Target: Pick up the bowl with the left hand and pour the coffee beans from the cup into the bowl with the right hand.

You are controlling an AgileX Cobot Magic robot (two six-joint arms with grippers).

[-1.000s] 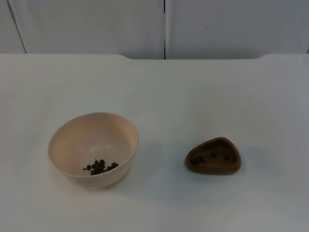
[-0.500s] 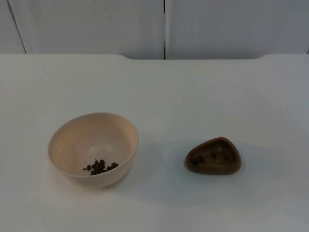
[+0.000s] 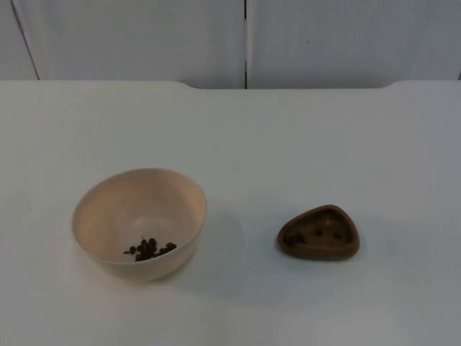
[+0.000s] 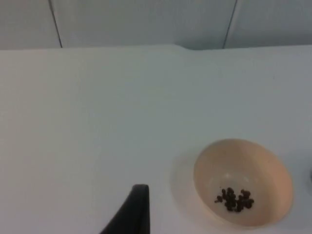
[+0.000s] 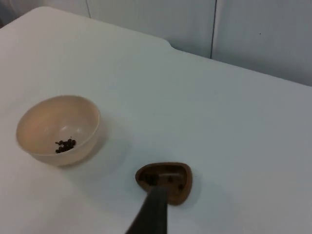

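Observation:
A cream bowl point(image 3: 139, 209) stands upright on the white table, left of centre, with a small heap of coffee beans point(image 3: 149, 249) inside it. To its right sits a low brown cup point(image 3: 319, 232) of rounded triangular shape, holding a few beans. My left gripper point(image 4: 139, 197) hovers above the table, apart from the bowl point(image 4: 243, 165) and its beans point(image 4: 235, 199). My right gripper point(image 5: 157, 197) hangs high above the cup point(image 5: 179, 181), and the bowl point(image 5: 57, 122) lies beyond it to the side. Neither gripper holds anything that I can see.
The grey partition wall point(image 3: 245, 40) with a vertical seam closes the table point(image 3: 288, 144) at the back. White table surface runs between the bowl and the cup and all around them.

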